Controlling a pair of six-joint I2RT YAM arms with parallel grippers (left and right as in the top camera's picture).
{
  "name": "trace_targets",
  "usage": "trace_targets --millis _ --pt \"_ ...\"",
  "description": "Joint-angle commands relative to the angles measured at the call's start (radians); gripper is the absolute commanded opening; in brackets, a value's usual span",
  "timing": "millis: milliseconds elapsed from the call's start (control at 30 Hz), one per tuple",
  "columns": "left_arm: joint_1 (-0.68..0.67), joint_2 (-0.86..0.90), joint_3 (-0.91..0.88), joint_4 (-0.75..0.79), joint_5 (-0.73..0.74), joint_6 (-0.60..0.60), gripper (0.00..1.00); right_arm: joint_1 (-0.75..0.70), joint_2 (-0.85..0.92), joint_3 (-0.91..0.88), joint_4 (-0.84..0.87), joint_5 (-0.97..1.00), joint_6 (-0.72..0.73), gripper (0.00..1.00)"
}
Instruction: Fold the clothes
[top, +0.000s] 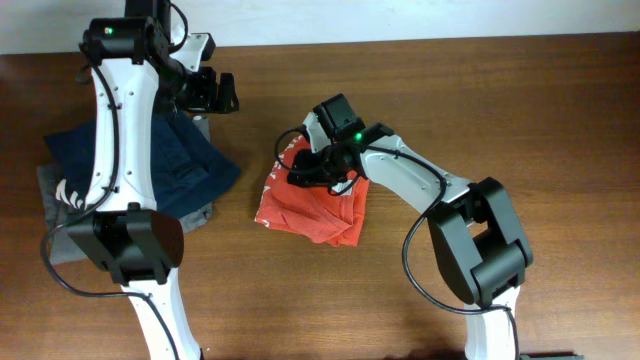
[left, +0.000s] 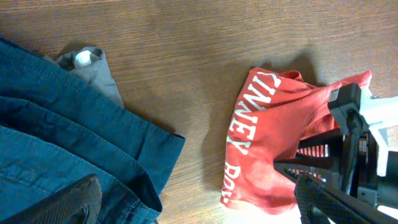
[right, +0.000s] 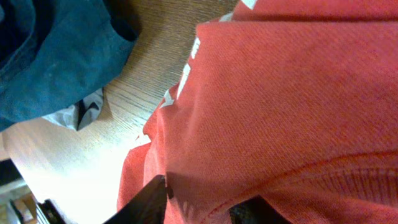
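Note:
The clothes (top: 310, 205) are an orange-red T-shirt with white lettering, lying bunched and partly folded on the wooden table (top: 520, 110). My right gripper (top: 315, 170) is down on its far left part. In the right wrist view the shirt (right: 280, 93) fills the frame, and the right gripper is closing on a hemmed fold of it. My left gripper (top: 215, 92) hangs wide open at the back left, holding nothing. Its view shows the shirt (left: 273, 143) at the right with the right gripper (left: 348, 143) on it, and the left gripper (left: 199, 205) spread at the bottom edge.
A navy blue garment (top: 170, 160) lies at the left on top of a grey garment (top: 60, 230), under the left arm. Both also show in the wrist views: the navy one (left: 62, 137) (right: 56, 56) and the grey one (left: 93, 68) (right: 81, 112).

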Motion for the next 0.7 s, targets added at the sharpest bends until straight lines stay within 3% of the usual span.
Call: trace_targets --millis 0,133,567,600,667 --pt "0.006 -0.007 -0.005 -0.001 0.019 0.017 0.99 -0.036 -0.035 -0.005 -0.003 -0.026 -0.014 0.32" --pt "0.006 -0.007 -0.005 0.001 0.019 0.017 0.99 -0.072 -0.035 -0.005 -0.047 -0.019 -0.015 0.24" --pt "0.006 -0.007 -0.005 -0.001 0.019 0.017 0.99 -0.146 -0.042 -0.005 -0.158 0.073 -0.094 0.15" --pt "0.006 -0.007 -0.005 -0.005 0.019 0.017 0.99 -0.146 -0.046 -0.005 -0.16 0.069 -0.107 0.16" --pt "0.007 -0.011 -0.004 -0.018 0.019 0.017 0.99 -0.142 -0.046 -0.005 -0.165 0.017 -0.167 0.32"
